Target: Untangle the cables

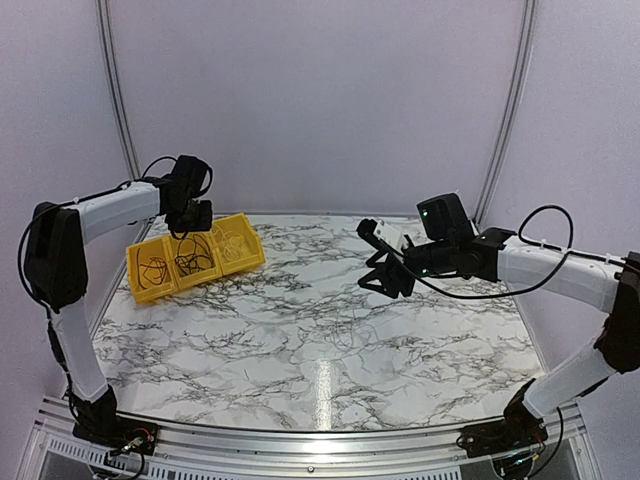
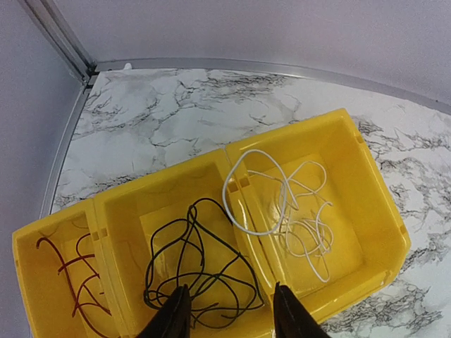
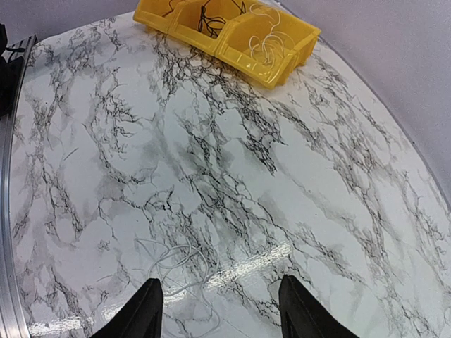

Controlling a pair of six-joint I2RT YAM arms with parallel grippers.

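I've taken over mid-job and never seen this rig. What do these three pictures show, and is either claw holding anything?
Two robot arms work at a marble table. The wide picture looks down from above and behind them; the other two come from a camera on each wrist. The left gripper hangs open over a yellow bin whose three compartments hold a red wire, a black wire and a white wire. The right gripper hangs open over a thin pale wire lying on the table. Neither holds anything.

No lettering, label, number or sign is legible on the yellow bins [image 2: 373, 225] or the marble table [image 3: 211, 176].
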